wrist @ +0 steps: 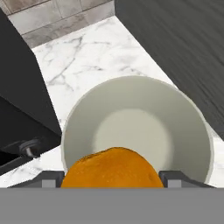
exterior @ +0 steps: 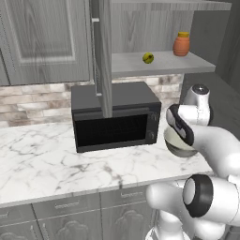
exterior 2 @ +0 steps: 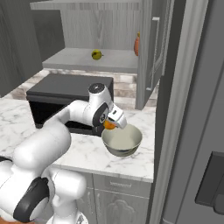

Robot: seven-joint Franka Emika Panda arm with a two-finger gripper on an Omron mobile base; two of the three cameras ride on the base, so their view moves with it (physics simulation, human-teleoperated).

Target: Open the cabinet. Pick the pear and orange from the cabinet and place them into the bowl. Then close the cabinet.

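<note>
The cabinet [exterior: 159,63] stands open, its left door [exterior: 104,56] swung out edge-on above the microwave. On its grey shelf [exterior 2: 83,59] lies the small yellow-green pear [exterior: 148,57] [exterior 2: 96,54]. My gripper [exterior 2: 113,122] [wrist: 111,178] is shut on the orange [exterior 2: 108,125] [wrist: 111,168] and holds it just above the near-left rim of the bowl [exterior 2: 124,141] [wrist: 135,127]. The bowl [exterior: 180,146] rests on the marble counter to the right of the microwave, with nothing inside it. In the left base view my hand hides the orange.
A black microwave [exterior: 115,117] [exterior 2: 57,94] sits on the counter left of the bowl. A terracotta jar with an orange lid [exterior: 181,44] [exterior 2: 137,43] stands on the shelf right of the pear. A dark tall panel [exterior 2: 188,109] borders the counter on the right.
</note>
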